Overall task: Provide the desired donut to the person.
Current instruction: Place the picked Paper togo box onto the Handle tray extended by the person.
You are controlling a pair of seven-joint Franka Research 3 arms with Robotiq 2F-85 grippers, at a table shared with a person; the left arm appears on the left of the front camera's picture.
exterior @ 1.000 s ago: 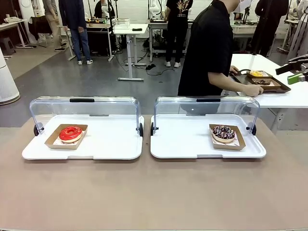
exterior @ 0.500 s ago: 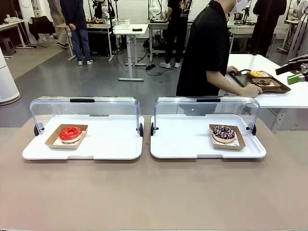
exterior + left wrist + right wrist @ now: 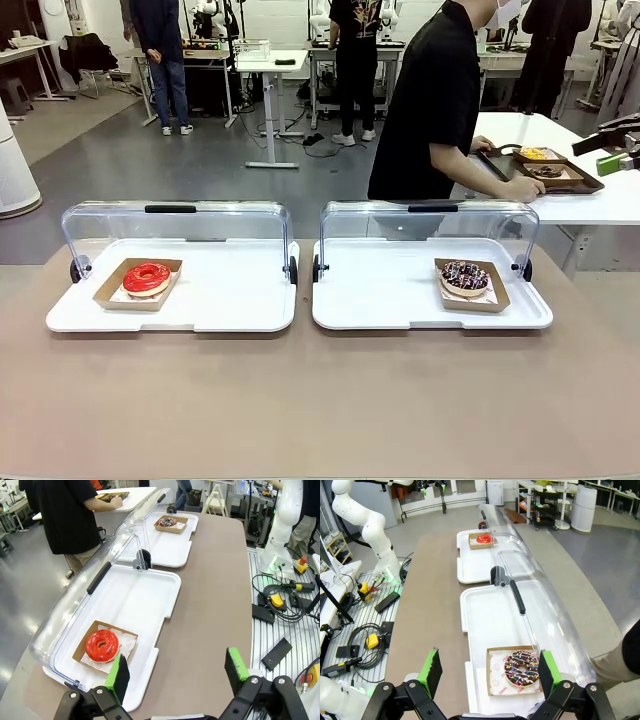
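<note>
Lying just beyond the parted right fingers, sprinkled donut.

No readable text anywhere I can see. The paper liner under the chocolate sprinkled donut has round red printed marks, too small to read. Same on the liner beside the red donut: red marks, illegible.

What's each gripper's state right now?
Left gripper: open, holding nothing.
Right gripper: open, holding nothing.
</note>
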